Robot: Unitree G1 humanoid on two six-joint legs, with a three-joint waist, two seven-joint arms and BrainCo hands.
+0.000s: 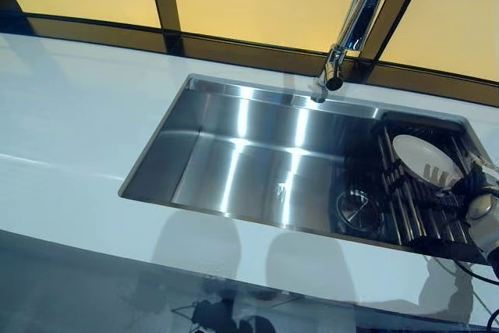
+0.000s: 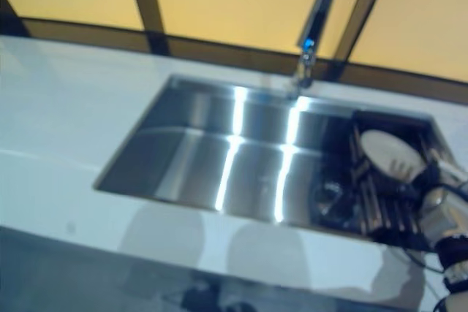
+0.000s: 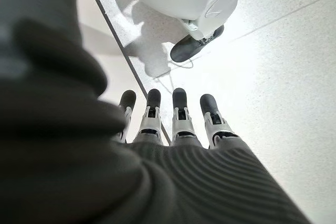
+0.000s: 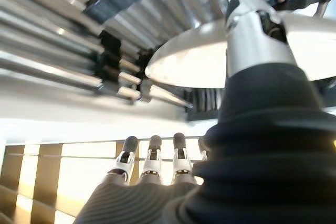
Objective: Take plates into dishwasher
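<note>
a white plate (image 1: pixel 425 160) lies on a roll-up rack (image 1: pixel 413 208) over the right end of a steel sink (image 1: pixel 249 161). the right robot hand (image 1: pixel 477 207) reaches it, fingers straight. the left robot hand (image 3: pixel 178 124) hangs relaxed above the floor.

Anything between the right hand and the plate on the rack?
Nothing visible does. The right hand is at the near rim of the white plate on the drying rack in the sink, its thumb across the plate.

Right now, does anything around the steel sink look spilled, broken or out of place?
Nothing stands out. The stainless steel sink looks dry and bare, and the white round plate leans in the dark rod rack at its right end, with the right hand reaching to it.
</note>
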